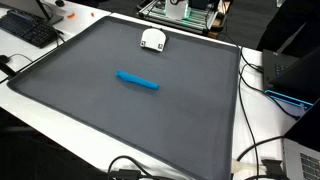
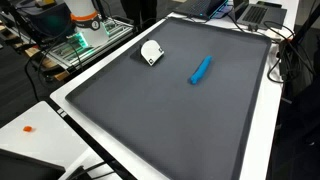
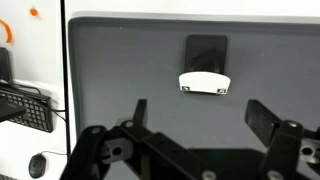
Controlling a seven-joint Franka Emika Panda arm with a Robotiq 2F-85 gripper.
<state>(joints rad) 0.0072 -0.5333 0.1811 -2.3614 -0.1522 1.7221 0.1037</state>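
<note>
My gripper (image 3: 200, 118) shows only in the wrist view. Its two black fingers are spread wide apart with nothing between them, high above a dark grey mat (image 3: 120, 70). A small white object on a black base (image 3: 205, 82) lies on the mat beyond the fingertips, apart from them. It shows near the mat's far edge in the first exterior view and near its left edge in the second. A blue cylindrical object (image 1: 137, 80) (image 2: 201, 69) lies on its side near the middle of the mat (image 1: 120, 120) (image 2: 170, 120). It is out of the wrist view.
The mat lies on a white table (image 1: 30, 95) (image 2: 40, 125). A black keyboard (image 1: 30, 28) (image 3: 25, 108) and a mouse (image 3: 38, 165) lie beside the mat. A laptop (image 1: 290, 70), cables (image 1: 262, 150) and a metal rack with green light (image 2: 85, 40) stand around the edges.
</note>
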